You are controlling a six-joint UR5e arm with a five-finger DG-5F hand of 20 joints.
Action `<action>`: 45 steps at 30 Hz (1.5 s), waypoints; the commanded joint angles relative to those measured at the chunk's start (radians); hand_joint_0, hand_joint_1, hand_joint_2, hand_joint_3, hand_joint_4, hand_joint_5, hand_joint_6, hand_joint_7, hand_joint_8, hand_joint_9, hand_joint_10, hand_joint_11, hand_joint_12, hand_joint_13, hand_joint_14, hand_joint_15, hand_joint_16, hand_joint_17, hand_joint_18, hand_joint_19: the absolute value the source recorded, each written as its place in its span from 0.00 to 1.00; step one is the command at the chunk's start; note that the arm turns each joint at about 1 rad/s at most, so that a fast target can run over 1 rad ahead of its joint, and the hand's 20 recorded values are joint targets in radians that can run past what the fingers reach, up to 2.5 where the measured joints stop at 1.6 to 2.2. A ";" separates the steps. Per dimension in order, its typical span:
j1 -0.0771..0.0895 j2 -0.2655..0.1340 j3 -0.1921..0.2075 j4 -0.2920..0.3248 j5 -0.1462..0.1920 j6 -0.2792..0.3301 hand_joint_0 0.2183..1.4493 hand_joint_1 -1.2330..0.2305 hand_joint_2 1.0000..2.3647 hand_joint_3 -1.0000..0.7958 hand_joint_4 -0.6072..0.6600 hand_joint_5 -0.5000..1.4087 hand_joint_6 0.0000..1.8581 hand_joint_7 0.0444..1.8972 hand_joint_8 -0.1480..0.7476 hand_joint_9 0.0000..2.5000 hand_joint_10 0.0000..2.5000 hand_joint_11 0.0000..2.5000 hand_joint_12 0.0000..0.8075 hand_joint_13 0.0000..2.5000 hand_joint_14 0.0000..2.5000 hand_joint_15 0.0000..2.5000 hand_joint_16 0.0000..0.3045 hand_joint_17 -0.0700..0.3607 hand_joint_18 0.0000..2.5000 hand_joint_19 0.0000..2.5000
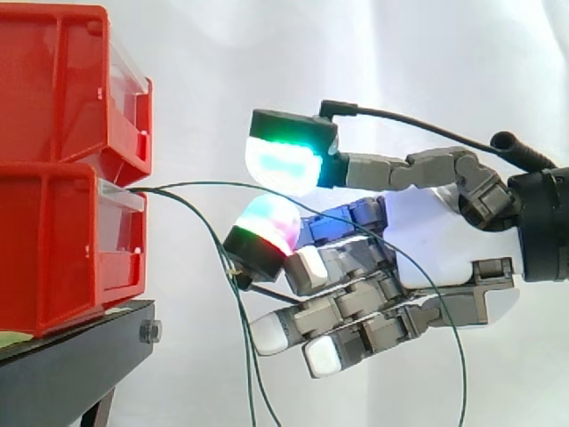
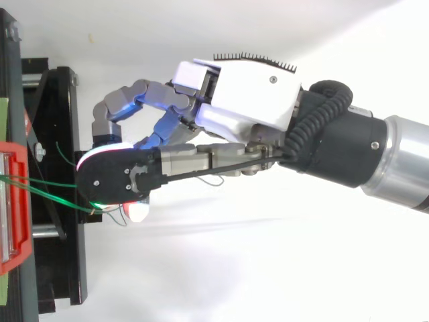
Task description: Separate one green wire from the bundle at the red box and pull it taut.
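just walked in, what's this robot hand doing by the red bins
The robot's hand is up against a bundle of green wires that comes out of the lower red bin on the black stand. One wire arcs from the bin into the hand, and the others droop below it. Nothing is taut yet, and it's unclear whether the hand grips a wire.

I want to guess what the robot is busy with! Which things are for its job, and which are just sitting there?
For the job:
green wires
lower red bin, where the wires come out
hand

Just there:
upper red bin
black stand
white curtain
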 commanded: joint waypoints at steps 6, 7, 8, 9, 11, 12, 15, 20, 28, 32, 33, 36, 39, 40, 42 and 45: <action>-0.001 0.000 0.000 -0.002 0.000 0.001 0.28 0.40 0.01 0.41 0.62 0.19 0.48 0.63 0.51 0.44 0.01 0.32 0.49 0.33 0.01 0.19 0.16 0.42 0.32 0.22; -0.001 0.000 0.000 -0.002 0.000 0.001 0.28 0.40 0.01 0.40 0.62 0.19 0.48 0.63 0.50 0.44 0.01 0.32 0.49 0.33 0.01 0.19 0.16 0.42 0.32 0.23; -0.002 0.000 -0.001 -0.003 0.000 0.001 0.27 0.40 0.01 0.38 0.62 0.19 0.48 0.63 0.50 0.44 0.01 0.32 0.50 0.33 0.01 0.19 0.16 0.42 0.32 0.23; -0.002 0.000 -0.001 -0.003 0.000 0.001 0.27 0.40 0.01 0.37 0.62 0.19 0.48 0.63 0.50 0.44 0.01 0.32 0.50 0.33 0.01 0.19 0.16 0.42 0.32 0.22; -0.002 0.000 -0.001 -0.003 0.000 0.001 0.27 0.40 0.01 0.37 0.62 0.19 0.49 0.63 0.50 0.44 0.01 0.32 0.49 0.33 0.01 0.19 0.16 0.42 0.32 0.22; -0.002 0.000 -0.001 -0.003 0.000 0.001 0.27 0.41 0.01 0.36 0.62 0.19 0.49 0.63 0.51 0.44 0.01 0.32 0.49 0.33 0.01 0.19 0.16 0.42 0.32 0.22; -0.002 0.000 0.000 -0.003 0.000 0.001 0.25 0.45 0.00 0.32 0.62 0.19 0.49 0.62 0.51 0.44 0.01 0.32 0.50 0.34 0.01 0.19 0.17 0.43 0.33 0.22; -0.002 0.000 -0.001 -0.003 0.000 0.001 0.24 0.47 0.00 0.30 0.62 0.19 0.49 0.62 0.51 0.45 0.01 0.32 0.50 0.34 0.01 0.19 0.17 0.43 0.33 0.22; -0.002 0.000 -0.001 -0.003 0.000 0.001 0.27 0.37 0.01 0.35 0.62 0.19 0.48 0.62 0.50 0.44 0.01 0.32 0.50 0.33 0.01 0.19 0.16 0.42 0.32 0.22; -0.002 0.000 -0.001 -0.003 0.000 0.001 0.30 0.35 0.01 0.42 0.60 0.19 0.49 0.64 0.49 0.45 0.01 0.33 0.49 0.34 0.01 0.19 0.16 0.41 0.32 0.22; -0.002 0.000 -0.001 -0.003 0.000 0.001 0.30 0.35 0.01 0.42 0.60 0.19 0.49 0.64 0.50 0.45 0.01 0.32 0.49 0.34 0.01 0.19 0.16 0.41 0.32 0.22; -0.002 0.000 -0.001 -0.003 0.000 0.001 0.30 0.34 0.01 0.46 0.58 0.19 0.49 0.64 0.50 0.45 0.01 0.32 0.50 0.34 0.01 0.19 0.16 0.42 0.33 0.21; -0.002 0.000 -0.001 -0.003 0.000 0.001 0.30 0.33 0.01 0.47 0.58 0.19 0.49 0.63 0.51 0.45 0.01 0.32 0.50 0.34 0.01 0.19 0.17 0.43 0.34 0.21; -0.002 0.000 -0.001 -0.003 0.000 0.001 0.30 0.33 0.01 0.47 0.58 0.19 0.49 0.64 0.51 0.45 0.01 0.32 0.51 0.34 0.01 0.18 0.17 0.43 0.34 0.21; -0.002 0.000 -0.001 -0.003 0.000 0.000 0.30 0.33 0.01 0.47 0.58 0.20 0.49 0.63 0.51 0.46 0.01 0.32 0.51 0.34 0.01 0.19 0.17 0.43 0.34 0.21; -0.001 0.000 -0.001 -0.003 0.000 0.001 0.30 0.32 0.01 0.49 0.56 0.20 0.49 0.64 0.51 0.46 0.01 0.32 0.51 0.35 0.01 0.19 0.17 0.44 0.34 0.20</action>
